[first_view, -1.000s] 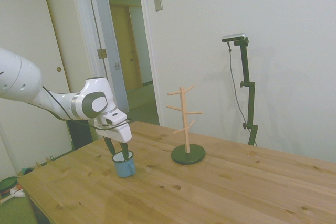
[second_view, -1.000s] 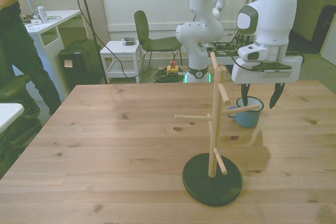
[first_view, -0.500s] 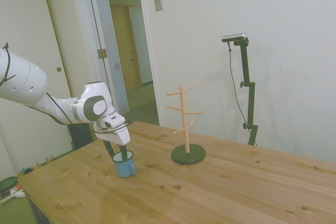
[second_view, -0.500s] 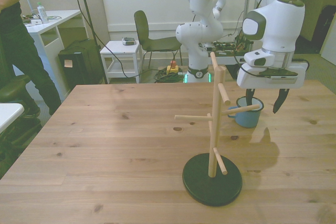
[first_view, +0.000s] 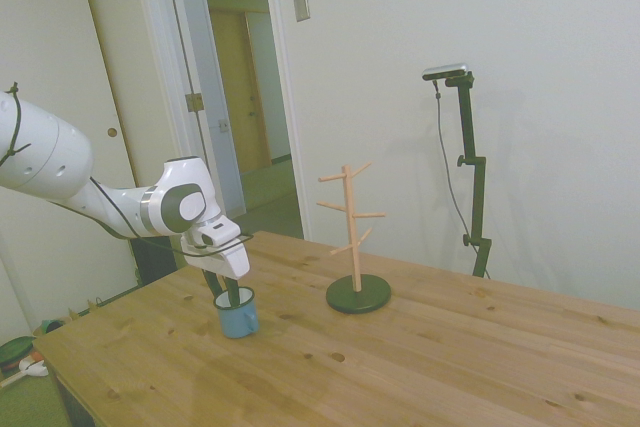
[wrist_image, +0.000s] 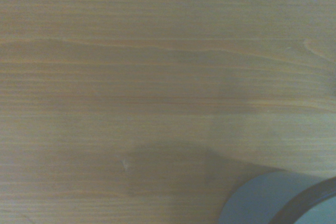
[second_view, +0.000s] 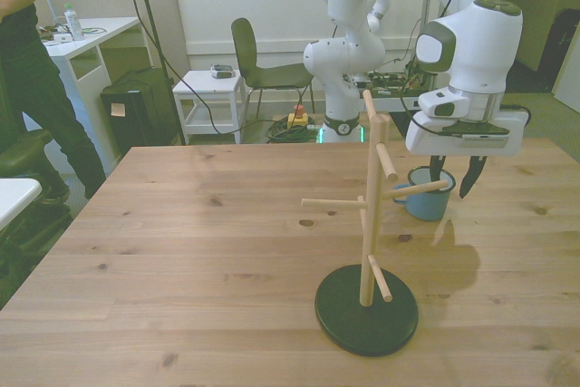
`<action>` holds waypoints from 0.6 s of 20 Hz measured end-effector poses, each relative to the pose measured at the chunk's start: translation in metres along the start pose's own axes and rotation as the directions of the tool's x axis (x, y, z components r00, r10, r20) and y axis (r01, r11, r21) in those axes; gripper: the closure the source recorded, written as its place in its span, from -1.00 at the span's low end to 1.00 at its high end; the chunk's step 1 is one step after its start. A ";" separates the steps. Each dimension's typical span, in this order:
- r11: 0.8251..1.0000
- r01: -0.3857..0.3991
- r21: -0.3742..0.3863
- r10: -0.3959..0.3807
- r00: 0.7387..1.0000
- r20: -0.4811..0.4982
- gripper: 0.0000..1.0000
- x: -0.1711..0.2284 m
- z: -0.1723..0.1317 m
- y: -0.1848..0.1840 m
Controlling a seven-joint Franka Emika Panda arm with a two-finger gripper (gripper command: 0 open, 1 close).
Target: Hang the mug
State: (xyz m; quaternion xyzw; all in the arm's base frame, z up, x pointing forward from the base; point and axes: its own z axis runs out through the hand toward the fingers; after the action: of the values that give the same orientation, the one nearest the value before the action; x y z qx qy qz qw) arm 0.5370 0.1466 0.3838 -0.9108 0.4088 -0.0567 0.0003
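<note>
One small blue enamel mug with a dark rim [first_view: 238, 314] [second_view: 429, 193] [wrist_image: 278, 198] stands upright on the wooden table [first_view: 420, 357] [second_view: 181, 251], near the table's far edge in the front view and toward that view's right. The white arm's two-finger gripper [first_view: 226, 289] [second_view: 450, 174] is low over it with the fingers spread; one finger reaches inside the rim, the other is outside, and I cannot tell if they touch. One wooden peg tree on a round dark base [first_view: 356, 247] [second_view: 367, 251] stands apart from the mug, with bare table all around. One person [second_view: 27, 70] stands beyond the table at the front view's left.
</note>
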 end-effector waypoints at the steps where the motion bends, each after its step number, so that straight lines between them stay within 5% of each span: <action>1: 1.000 -0.001 -0.001 0.001 1.000 0.000 1.00 0.000 0.000 0.001; 12: 1.000 -0.003 -0.019 0.003 1.000 0.004 1.00 0.001 0.007 0.008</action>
State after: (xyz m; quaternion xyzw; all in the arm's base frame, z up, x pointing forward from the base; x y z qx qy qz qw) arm 0.5328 0.1403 0.3765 -0.9103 0.4107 -0.0511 -0.0075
